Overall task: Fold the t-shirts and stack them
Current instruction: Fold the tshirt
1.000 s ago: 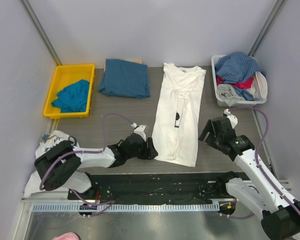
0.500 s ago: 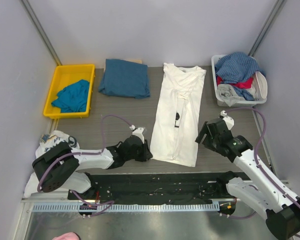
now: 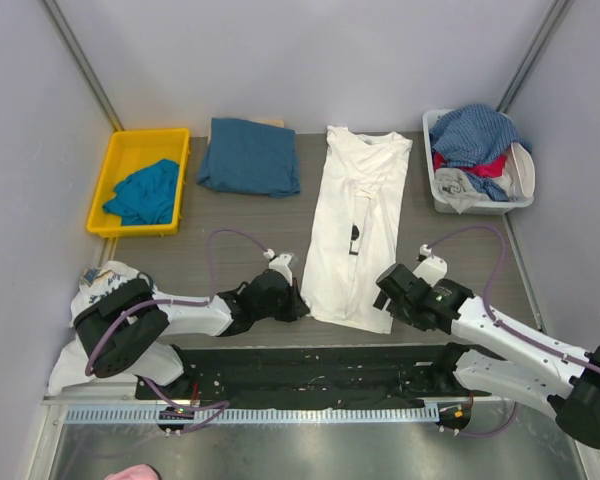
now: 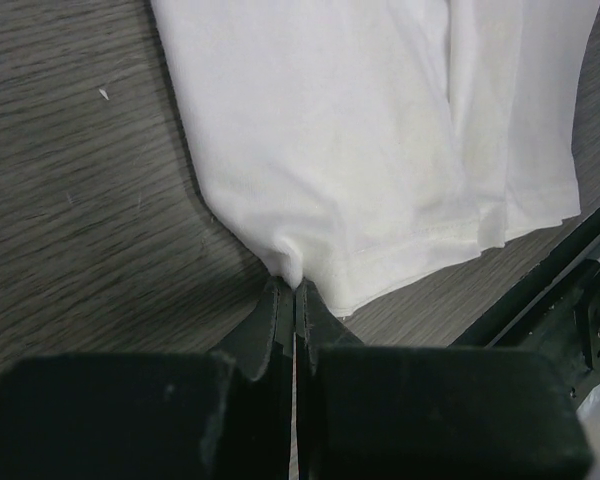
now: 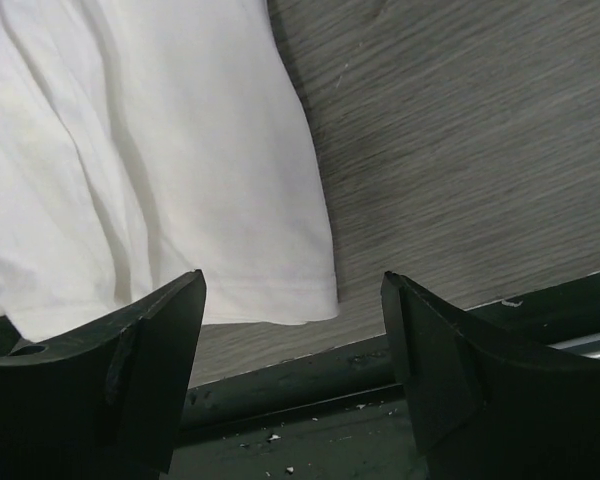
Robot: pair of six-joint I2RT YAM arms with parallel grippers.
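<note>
Left hand (image 4: 295,300) pinching white shirt (image 3: 358,225) hem | right hand (image 5: 295,330) spread above opposite corner | surface (image 3: 250,225) grey wood-grain | walls pale

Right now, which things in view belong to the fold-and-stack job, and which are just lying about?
Part of the job:
- white t-shirt, hem corner pinched by the left end effector
- dark blue t-shirt, folded
- right end effector, open at the other hem corner

Lying about:
- yellow tray with teal cloth
- white basket of mixed clothes
</note>
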